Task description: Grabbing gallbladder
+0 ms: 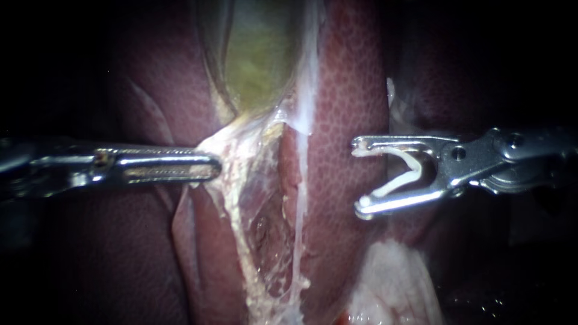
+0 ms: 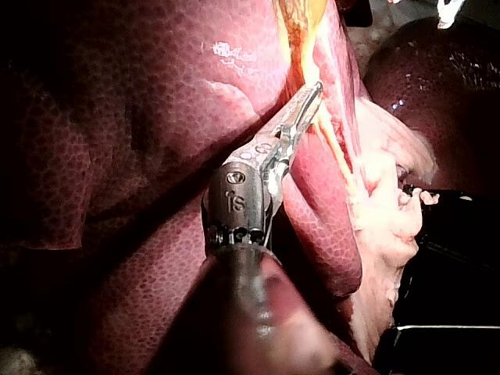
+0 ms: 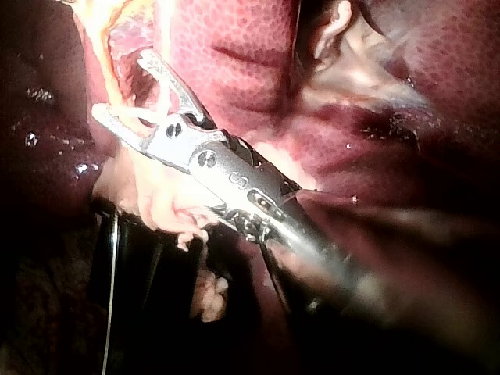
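Evidently the left instrument (image 1: 215,167), at nine o'clock, is pinching, it seems, the gallbladder (image 1: 256,60) at its pale lower edge. At three o'clock the right instrument (image 1: 359,177), jaws wide, is cradling a white clip (image 1: 394,185).

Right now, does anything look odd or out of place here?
One thing: a white clip sits held in the claw of the right instrument, over the liver, not on any tube. The task only asks to grab the gallbladder.

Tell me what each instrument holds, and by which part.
Left instrument: pale tissue at the lower end of the gallbladder, pinched in its jaw tips. Right instrument: a white clip seated between its spread jaws.
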Motion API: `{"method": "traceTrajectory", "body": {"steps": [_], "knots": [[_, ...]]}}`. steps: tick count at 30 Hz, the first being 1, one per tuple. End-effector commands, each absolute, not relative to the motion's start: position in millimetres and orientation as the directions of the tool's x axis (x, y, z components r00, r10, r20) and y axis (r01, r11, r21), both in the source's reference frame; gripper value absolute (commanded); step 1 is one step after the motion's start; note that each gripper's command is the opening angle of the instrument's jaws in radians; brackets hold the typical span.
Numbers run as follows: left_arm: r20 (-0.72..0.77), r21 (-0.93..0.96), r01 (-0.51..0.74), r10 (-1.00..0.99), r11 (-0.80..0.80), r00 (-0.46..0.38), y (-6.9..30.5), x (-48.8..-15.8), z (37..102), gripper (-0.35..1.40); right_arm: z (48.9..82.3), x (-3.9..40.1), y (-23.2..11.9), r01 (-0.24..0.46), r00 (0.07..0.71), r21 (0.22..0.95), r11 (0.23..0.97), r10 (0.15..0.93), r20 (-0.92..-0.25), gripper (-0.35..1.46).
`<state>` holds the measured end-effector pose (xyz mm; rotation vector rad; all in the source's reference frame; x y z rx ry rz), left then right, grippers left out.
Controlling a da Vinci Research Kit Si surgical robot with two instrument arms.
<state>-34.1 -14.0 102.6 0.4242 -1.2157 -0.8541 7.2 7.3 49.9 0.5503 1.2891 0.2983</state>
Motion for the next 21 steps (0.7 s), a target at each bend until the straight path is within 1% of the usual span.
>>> {"method": "traceTrajectory", "body": {"steps": [1, 7, 21], "knots": [[0.639, 0.699, 0.343, -0.763, 0.627, 0.093, -13.9, -33.9, 102.4, -0.35, 49.9, 7.3, 7.3, 0.092, 0.264, 0.542, 0.835, 0.504, -0.822, 0.60], [0.643, 0.696, 0.349, -0.761, 0.628, 0.087, -13.7, -33.4, 101.7, -0.35, 50.0, 7.3, 7.3, 0.092, 0.264, 0.542, 0.835, 0.504, -0.822, 0.60], [0.644, 0.694, 0.351, -0.760, 0.629, 0.087, -13.9, -33.6, 101.9, -0.35, 50.0, 7.3, 7.3, 0.092, 0.265, 0.542, 0.836, 0.504, -0.822, 0.60]]}}
